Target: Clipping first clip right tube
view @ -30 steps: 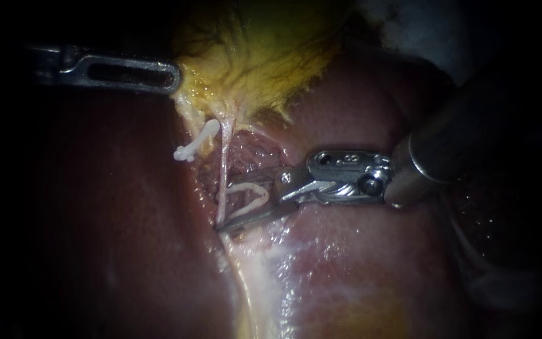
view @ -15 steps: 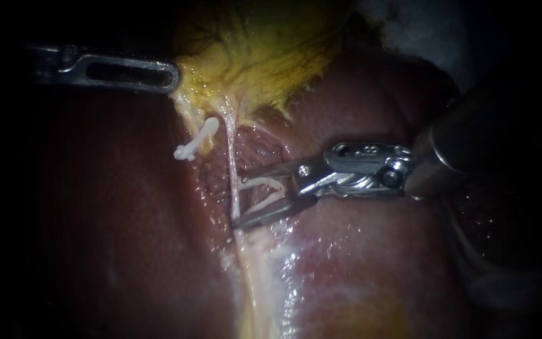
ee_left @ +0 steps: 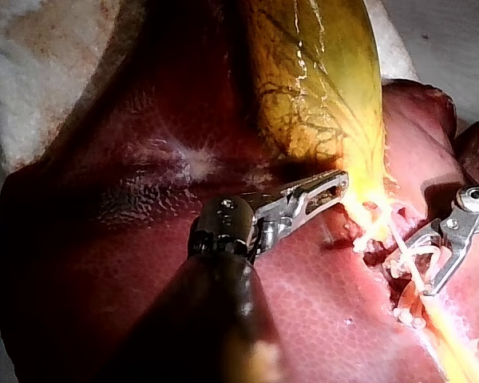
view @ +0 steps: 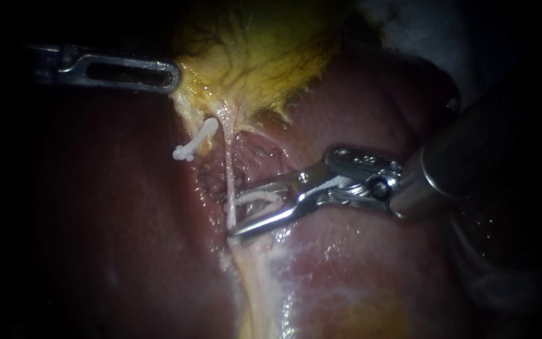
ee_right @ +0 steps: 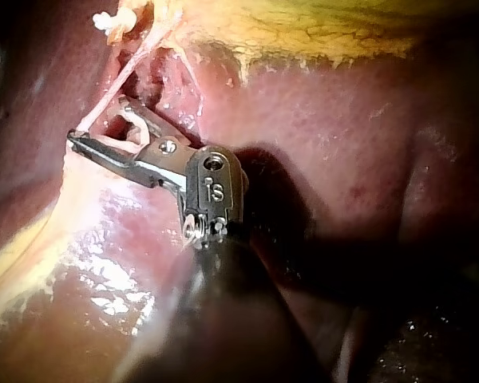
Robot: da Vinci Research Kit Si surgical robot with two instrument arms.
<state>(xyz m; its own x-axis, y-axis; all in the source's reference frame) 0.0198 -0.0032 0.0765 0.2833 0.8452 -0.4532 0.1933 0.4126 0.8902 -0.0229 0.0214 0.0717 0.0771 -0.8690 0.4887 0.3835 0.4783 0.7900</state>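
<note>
Closest to the lens, the right instrument (view: 238, 212) reaches across the liver (view: 359, 263), its jaws standing partly apart around an open white clip (view: 258, 199) they carry, set astride the right tube (view: 228, 182) so the clip can close squarely across it. Whether the clip's ends reach clear past the tube is hard to make out. Just beyond, a closed clip (view: 194, 143) sits on the neighbouring strand, which it largely hides. Farthest back, the left instrument (view: 172, 76) has its jaws closed on the gallbladder (view: 258, 56) edge, apparently pulling it to hold the tube taut; its shaft fades into darkness.
</note>
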